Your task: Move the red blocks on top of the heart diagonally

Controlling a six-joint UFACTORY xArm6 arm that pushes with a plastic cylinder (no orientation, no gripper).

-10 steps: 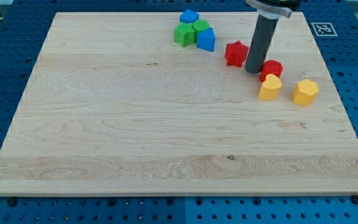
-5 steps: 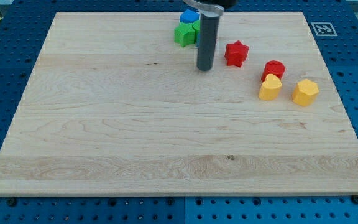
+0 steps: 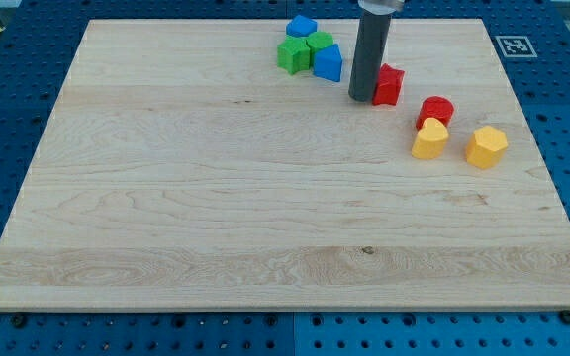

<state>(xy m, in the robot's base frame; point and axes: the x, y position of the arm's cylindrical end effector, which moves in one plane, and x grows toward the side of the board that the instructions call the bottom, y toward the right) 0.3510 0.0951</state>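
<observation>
My tip (image 3: 361, 98) stands on the board against the left side of the red star block (image 3: 389, 85) and hides part of it. The red cylinder (image 3: 435, 110) lies to the right and a little lower, touching the top of the yellow heart (image 3: 429, 139). A yellow hexagon (image 3: 486, 146) lies right of the heart.
A cluster sits near the view's top, left of my tip: a blue block (image 3: 302, 26), a green block (image 3: 291, 55), a second green block (image 3: 319, 42) and a blue block (image 3: 329, 62). A marker tag (image 3: 514, 45) sits off the board's top right corner.
My tip went from between the red star and red cylinder leftward past the star, then came back right against the star's left side. The star has shifted slightly right.
</observation>
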